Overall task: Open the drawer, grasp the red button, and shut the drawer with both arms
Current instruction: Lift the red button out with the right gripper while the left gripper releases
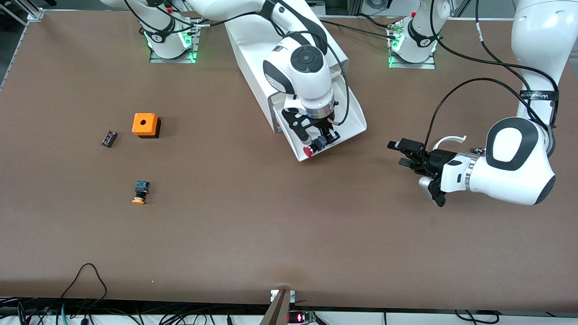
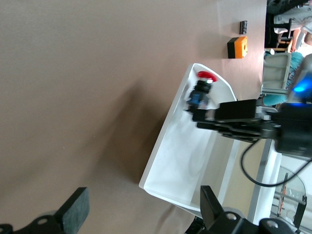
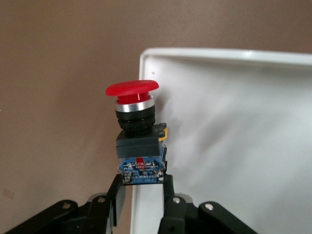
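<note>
Red-capped button sits pinched by its blue end in the right gripper, above the open drawer's outer corner. Left gripper waits beside the drawer, jaws spread, empty. Grab step; next, move clear.

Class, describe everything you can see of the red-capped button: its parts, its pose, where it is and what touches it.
The button has a round red mushroom cap, a silvery ring beneath it, a black ribbed collar, a dark grey body and a blue rear end. It looks like plastic with a metal ring. It sits over the pulled-out end of the open drawer, cap toward the drawer's outer rim. The right pincer is shut on its blue rear end. It does not rest on the drawer floor.
</note>
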